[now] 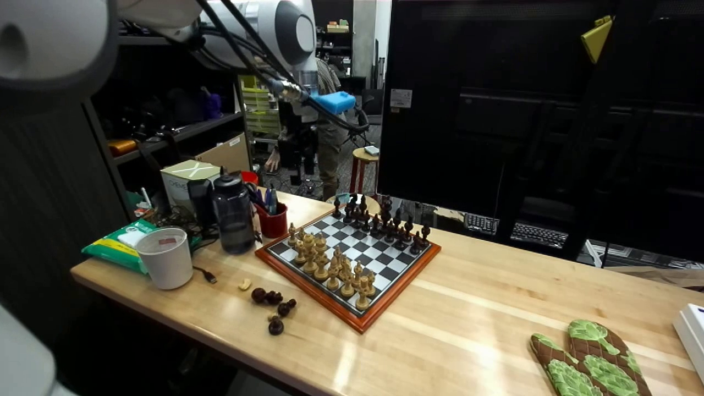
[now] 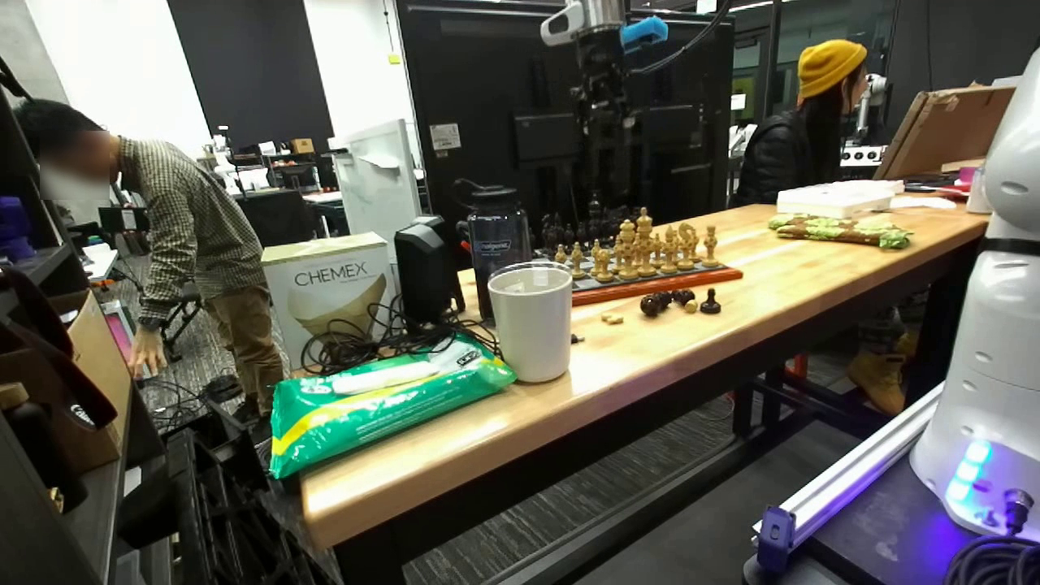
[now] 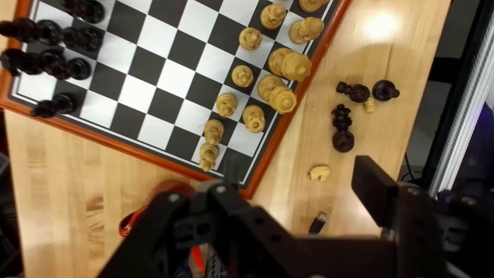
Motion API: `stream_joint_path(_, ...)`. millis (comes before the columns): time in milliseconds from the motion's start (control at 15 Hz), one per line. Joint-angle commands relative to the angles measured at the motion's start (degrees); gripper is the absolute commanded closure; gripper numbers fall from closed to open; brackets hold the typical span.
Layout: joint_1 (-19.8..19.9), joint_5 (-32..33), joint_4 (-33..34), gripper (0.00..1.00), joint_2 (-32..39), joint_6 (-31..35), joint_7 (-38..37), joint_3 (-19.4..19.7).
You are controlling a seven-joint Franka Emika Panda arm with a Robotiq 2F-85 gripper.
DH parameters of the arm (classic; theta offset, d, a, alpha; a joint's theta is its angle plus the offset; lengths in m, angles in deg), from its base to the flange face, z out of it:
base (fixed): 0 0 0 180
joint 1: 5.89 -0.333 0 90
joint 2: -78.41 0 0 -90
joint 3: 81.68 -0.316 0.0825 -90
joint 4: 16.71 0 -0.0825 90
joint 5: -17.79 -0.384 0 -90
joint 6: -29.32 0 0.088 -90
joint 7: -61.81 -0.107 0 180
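Note:
My gripper (image 3: 299, 175) is open in the wrist view, its black fingers (image 3: 372, 189) far apart with nothing held between them. It hangs above the table and the chessboard, and in an exterior view the gripper (image 1: 302, 171) points downward, touching nothing. The chessboard (image 3: 266, 162) has a red-brown wooden rim. Tan pieces (image 1: 322, 264) stand along one side of it and dark pieces (image 1: 388, 225) along the opposite side. On the table beside the rim lie several loose dark pieces (image 3: 342, 131), with a small tan fragment (image 3: 319, 173) and a USB plug (image 3: 318, 223) near them.
A dark water bottle (image 1: 234, 214), a red pen cup (image 1: 273, 221), a white cup (image 1: 165, 258) and a green wipes pack (image 2: 382, 402) crowd one table end. Behind them stands a Chemex box (image 2: 329, 292). An oven mitt (image 1: 597, 357) lies toward the other end.

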Motion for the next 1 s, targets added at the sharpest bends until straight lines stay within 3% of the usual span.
stream_joint_path(0,2.10,-3.37,5.76,0.00,1.59,-1.74,-5.17,2.77)
stream_joint_path(333,4.08,-2.69,4.25,0.00,1.58,3.58,-18.43,4.23)
stream_joint_path(600,3.58,-0.20,-0.59,0.00,0.43,10.44,-33.82,3.07)
stream_joint_path(867,3.19,5.51,-5.04,0.00,-0.69,13.07,-49.79,1.99)
stream_joint_path(933,3.01,2.56,-1.63,0.00,1.92,11.50,-43.71,2.81)
